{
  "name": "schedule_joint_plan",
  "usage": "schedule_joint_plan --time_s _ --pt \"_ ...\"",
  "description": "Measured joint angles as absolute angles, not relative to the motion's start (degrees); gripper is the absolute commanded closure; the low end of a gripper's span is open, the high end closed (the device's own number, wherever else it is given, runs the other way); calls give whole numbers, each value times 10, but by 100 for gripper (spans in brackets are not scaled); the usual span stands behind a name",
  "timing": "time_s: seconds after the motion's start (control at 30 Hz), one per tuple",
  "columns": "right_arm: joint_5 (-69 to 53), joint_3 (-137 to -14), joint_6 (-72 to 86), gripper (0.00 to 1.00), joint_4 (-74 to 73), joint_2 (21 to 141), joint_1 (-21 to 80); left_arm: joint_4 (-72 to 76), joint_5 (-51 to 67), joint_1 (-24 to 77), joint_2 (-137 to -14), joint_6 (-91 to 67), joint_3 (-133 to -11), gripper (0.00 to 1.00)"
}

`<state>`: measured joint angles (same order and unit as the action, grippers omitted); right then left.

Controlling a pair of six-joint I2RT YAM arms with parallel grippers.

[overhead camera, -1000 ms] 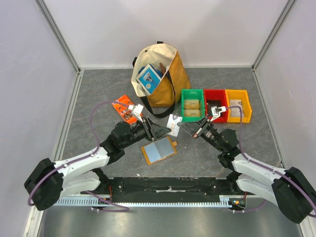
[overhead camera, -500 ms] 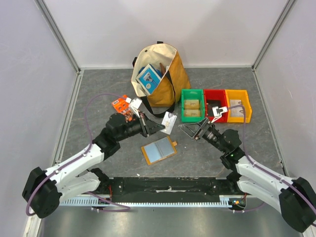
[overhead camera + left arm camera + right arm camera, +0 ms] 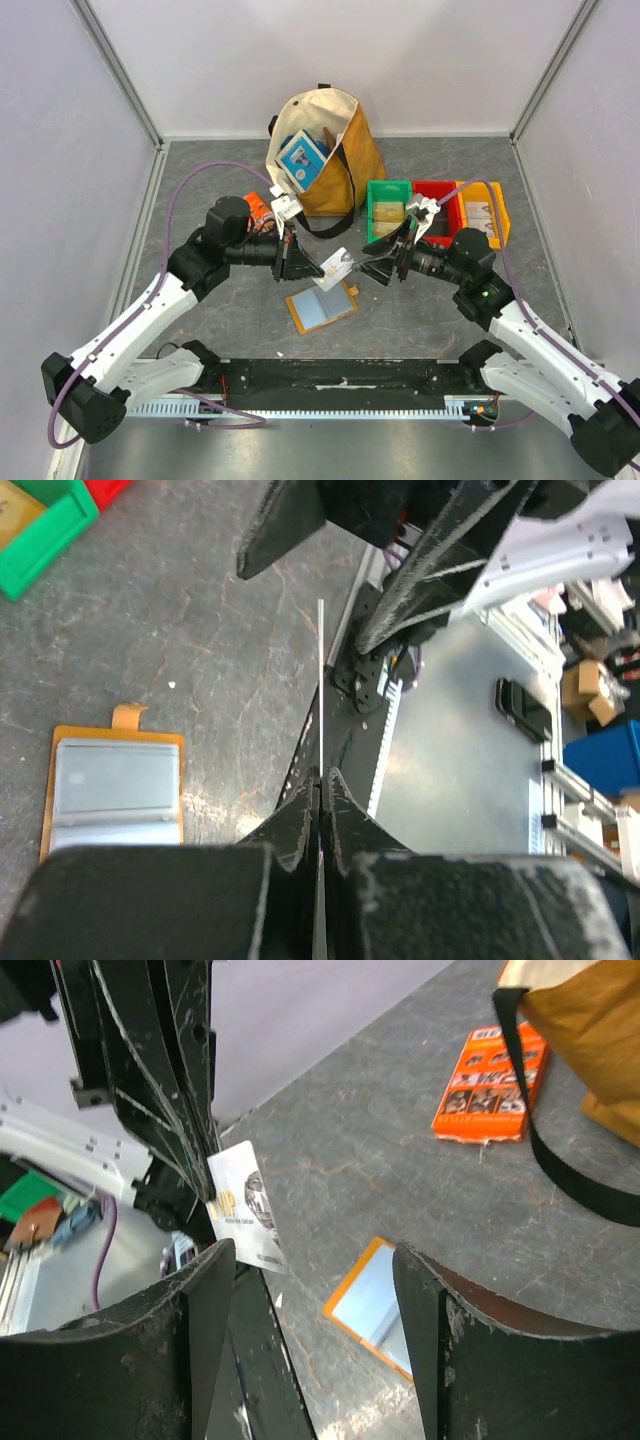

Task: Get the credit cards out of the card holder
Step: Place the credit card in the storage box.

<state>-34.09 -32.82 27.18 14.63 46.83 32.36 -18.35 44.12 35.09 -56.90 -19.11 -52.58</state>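
Note:
The card holder (image 3: 322,306) lies open on the grey table, orange-tan with pale blue-grey pockets; the left wrist view shows the card holder (image 3: 115,791) with its little tab. My left gripper (image 3: 316,271) is shut on a white printed credit card (image 3: 338,268), held in the air above the holder. That credit card (image 3: 321,680) shows edge-on between my left gripper's (image 3: 320,780) pads. My right gripper (image 3: 369,271) stands open just right of the card, apart from it. In the right wrist view the credit card (image 3: 245,1222) hangs beyond my right gripper's (image 3: 312,1252) wide jaws, the card holder (image 3: 372,1306) below.
A tan tote bag (image 3: 322,150) with a blue-and-white box stands at the back. To its right are a green bin (image 3: 390,211), a red bin (image 3: 440,193) and a yellow bin (image 3: 484,214). An orange printed packet (image 3: 490,1085) lies on the table left of the bag.
The white card has passed from my right gripper to my left. The left jaws shut on it, the right jaws opened and rose slightly. The left arm shifted the card leftward.

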Motion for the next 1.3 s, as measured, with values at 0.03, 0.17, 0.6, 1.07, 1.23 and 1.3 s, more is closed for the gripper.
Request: schedule_joint_plan --time_s 0.03,0.17,0.6,1.07,1.23,1.3 --pt "-356 -335 255 31 131 472 324 -199 452 351 -572 -176 -534 98" --pt "-407 -357 207 35 93 486 324 -239 494 351 -578 -137 -554 98" --pt "-551 -372 200 76 122 520 324 -277 559 351 -598 -86 -579 98" --pt "-527 -398 197 100 76 538 306 -302 445 348 -585 -65 -583 23" --pt "-437 -444 176 100 -41 555 234 -295 319 326 -535 -79 -553 20" --pt "-394 -475 164 100 -100 569 190 -295 278 316 -521 -87 -536 16"
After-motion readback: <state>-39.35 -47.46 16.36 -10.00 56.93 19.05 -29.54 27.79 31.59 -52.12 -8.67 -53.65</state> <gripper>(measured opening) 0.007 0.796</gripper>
